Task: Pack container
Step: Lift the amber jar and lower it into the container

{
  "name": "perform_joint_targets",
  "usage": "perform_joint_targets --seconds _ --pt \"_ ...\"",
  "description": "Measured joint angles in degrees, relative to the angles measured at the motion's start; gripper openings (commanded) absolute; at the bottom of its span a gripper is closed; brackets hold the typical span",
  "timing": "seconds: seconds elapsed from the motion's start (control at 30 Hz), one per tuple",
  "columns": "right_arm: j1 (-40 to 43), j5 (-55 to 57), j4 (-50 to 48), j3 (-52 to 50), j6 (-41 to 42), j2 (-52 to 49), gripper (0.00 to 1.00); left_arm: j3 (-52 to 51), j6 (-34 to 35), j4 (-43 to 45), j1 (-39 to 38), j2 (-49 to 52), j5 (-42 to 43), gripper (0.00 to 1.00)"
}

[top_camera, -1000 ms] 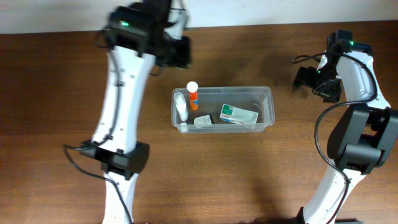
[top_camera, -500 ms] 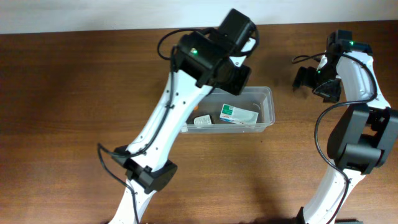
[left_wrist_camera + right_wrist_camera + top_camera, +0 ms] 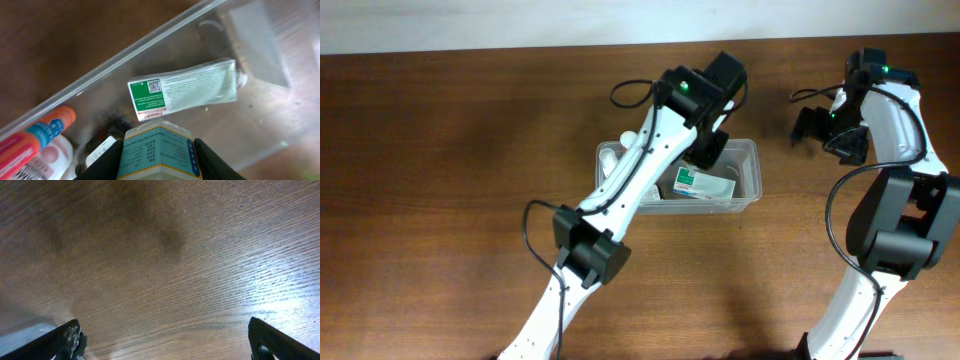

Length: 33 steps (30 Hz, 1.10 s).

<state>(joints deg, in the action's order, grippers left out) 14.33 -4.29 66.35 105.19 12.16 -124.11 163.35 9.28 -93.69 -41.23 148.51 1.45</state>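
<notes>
Fingers (image 3: 215,161) of the left gripper (image 3: 157,167) are clamped on a small printed carton (image 3: 157,147), teal-blue with yellow trim, and it hangs right over the container (image 3: 125,56). Beneath it a green-and-white box (image 3: 185,92) lies flat, with a white-capped orange bottle (image 3: 42,132) and a white bottle (image 3: 52,157) packed at one end. Seen from overhead, the left arm (image 3: 630,190) stretches from the near edge, wrist tipped down over the tub. The container (image 3: 756,172) sits mid-bench, a little toward the far edge, with bare wood all around it and plenty out to the left edge. By the far right corner the right gripper (image 3: 810,125) hovers with its fingers (image 3: 70,337) spread wide and nothing between them, well apart from the tub's right end.
</notes>
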Motion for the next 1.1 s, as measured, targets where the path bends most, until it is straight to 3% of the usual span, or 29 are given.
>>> perform_joint_targets --seconds 0.47,1.1 --pt "0.0 0.0 0.0 0.0 0.02 0.0 0.98 0.0 0.0 -2.16 0.0 7.58 -0.44 0.39" --pt "0.0 0.0 0.0 0.0 0.04 0.0 0.98 0.02 0.9 -2.32 1.81 7.76 -8.02 0.39"
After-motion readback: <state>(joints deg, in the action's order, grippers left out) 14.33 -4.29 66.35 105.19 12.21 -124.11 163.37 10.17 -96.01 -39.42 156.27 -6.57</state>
